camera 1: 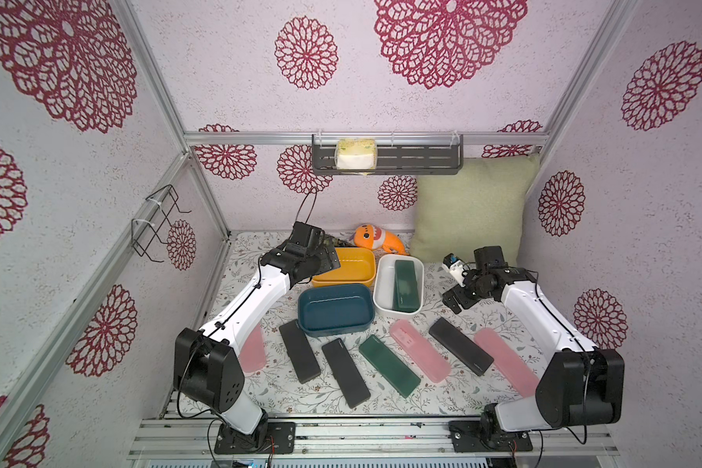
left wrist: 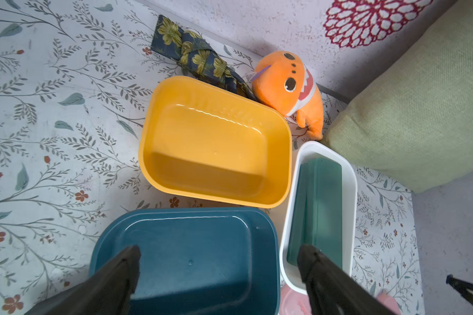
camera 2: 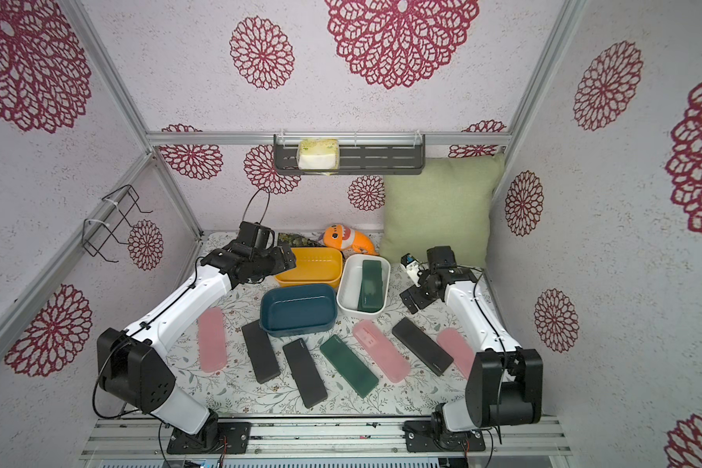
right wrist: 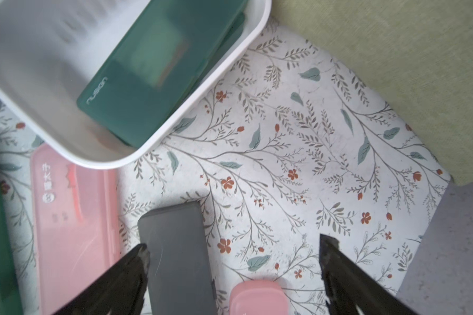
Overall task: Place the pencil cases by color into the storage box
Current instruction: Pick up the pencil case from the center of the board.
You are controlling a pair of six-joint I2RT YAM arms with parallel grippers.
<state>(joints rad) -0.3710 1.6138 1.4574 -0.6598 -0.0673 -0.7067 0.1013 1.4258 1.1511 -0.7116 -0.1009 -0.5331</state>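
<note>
Bench draped in white leaf-sprig cloth, boxed by lilac walls bearing crimson rosettes. Two dark green flat pencil cases inside white plastic tub; black cases, pink cases, one green case strewn nearer. Left end effector and right end effector spread wide, empty.

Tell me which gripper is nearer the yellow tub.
Left. The left gripper hovers right by the yellow tub; the right gripper sits beyond the white tub.
</note>
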